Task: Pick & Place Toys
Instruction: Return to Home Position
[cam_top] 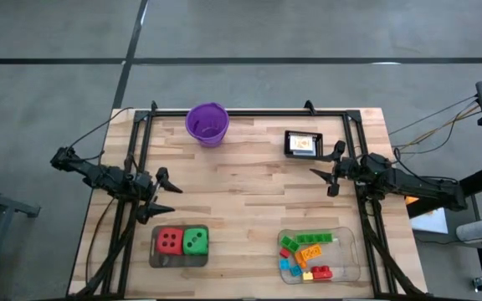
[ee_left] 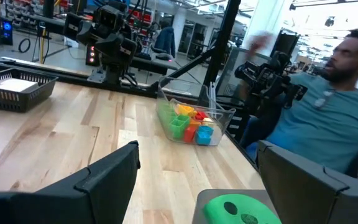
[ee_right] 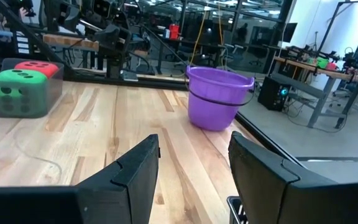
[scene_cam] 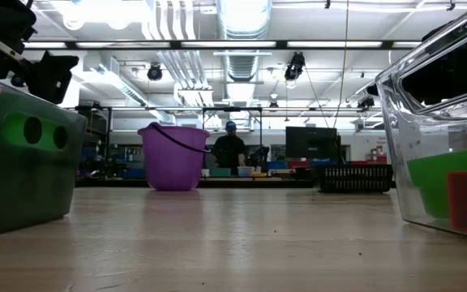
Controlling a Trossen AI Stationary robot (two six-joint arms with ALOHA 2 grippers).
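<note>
A red die (cam_top: pixel 170 241) and a green die (cam_top: pixel 196 242) sit side by side in a grey tray (cam_top: pixel 178 260) near the front left. Several coloured bricks (cam_top: pixel 306 253) lie in a clear tray (cam_top: pixel 350 251) at the front right. A picture card (cam_top: pixel 304 144) lies in a black basket (cam_top: pixel 291 134) at the far right. My left gripper (cam_top: pixel 166 194) hovers open above the table's left side, behind the dice; the green die (ee_left: pixel 238 210) shows just below its fingers. My right gripper (cam_top: pixel 325 176) hovers open at the right, beside the basket, with nothing between its fingers.
A purple cup (cam_top: pixel 207 124) stands at the far edge, left of centre, seen beyond my right gripper (ee_right: pixel 194 168). A black frame (cam_top: pixel 249 111) runs along the table's far edge and sides. A person (ee_left: pixel 328 118) sits beyond the near edge. Bare wood lies in the table's middle.
</note>
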